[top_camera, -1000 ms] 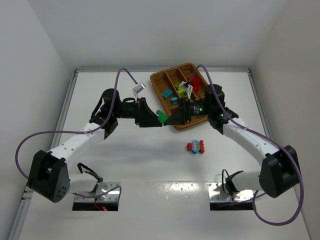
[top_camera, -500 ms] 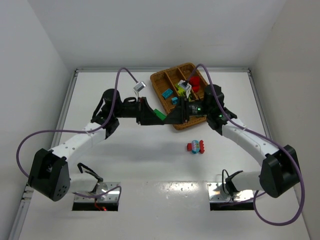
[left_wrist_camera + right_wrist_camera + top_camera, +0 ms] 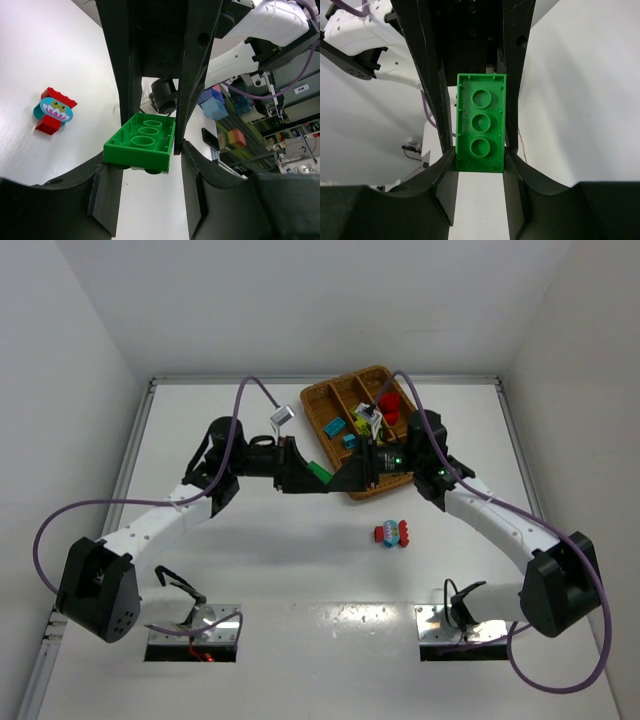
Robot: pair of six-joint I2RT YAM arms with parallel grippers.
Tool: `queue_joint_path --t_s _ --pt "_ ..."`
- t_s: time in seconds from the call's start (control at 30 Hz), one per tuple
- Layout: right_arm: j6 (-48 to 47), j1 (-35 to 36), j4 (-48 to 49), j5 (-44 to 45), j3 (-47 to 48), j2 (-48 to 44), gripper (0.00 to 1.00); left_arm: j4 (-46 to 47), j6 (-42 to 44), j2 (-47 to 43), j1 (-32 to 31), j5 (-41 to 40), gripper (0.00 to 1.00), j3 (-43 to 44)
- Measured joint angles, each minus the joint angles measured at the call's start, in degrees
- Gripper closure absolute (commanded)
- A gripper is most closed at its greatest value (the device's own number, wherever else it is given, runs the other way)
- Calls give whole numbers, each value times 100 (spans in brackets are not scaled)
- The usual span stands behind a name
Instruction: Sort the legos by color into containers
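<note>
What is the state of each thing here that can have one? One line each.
brick: green, held off the table.
left gripper: shut on brick.
right gripper: fingers flank the brick's end; grip unclear.
clump: lying on table, outside tray.
tray: partly filled.

Your white counter (image 3: 250, 570) carries two things directly. A wicker tray (image 3: 318, 395) sits at 1 o'clock from its middle, askew to the counter's edges. A red-and-cyan brick clump (image 3: 394, 533) lies at 3 o'clock, apart from the tray.
</note>
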Motion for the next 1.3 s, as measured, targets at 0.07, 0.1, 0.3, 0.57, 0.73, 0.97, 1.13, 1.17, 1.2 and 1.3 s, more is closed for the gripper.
queue_joint_path --t_s 0.07,0.1,0.3,0.57,0.73,0.97,1.13,1.17,1.2,1.3 --pt "-57 -20 -39 -31 0 0 66 -79 85 0 0 15 100 20" --pt "-85 -37 -57 -48 0 -4 68 -149 142 0 -2 20 100 48" --pt "-393 -103 -249 -116 37 -87 86 -588 551 -7 -33 20 97 264" --pt "-791 -365 -960 -332 85 -249 86 -898 721 -79 302 195 50 345" --pt "-857 -431 -1222 -479 85 -251 86 -918 693 -87 549 177 43 361" --pt "-898 -424 -1316 -525 85 -262 86 -929 673 -83 535 232 9 385" --pt "-903 -424 -1320 -525 85 -267 86 -922 664 -22 435 282 6 411" --pt "-905 -424 -1318 -525 85 -267 86 -925 660 15 407 286 8 431" --pt "-905 -422 -1318 -525 85 -267 86 -925 651 37 396 289 9 446" --pt "-909 -361 -1318 -525 87 -264 86 -925 636 131 356 304 14 520"
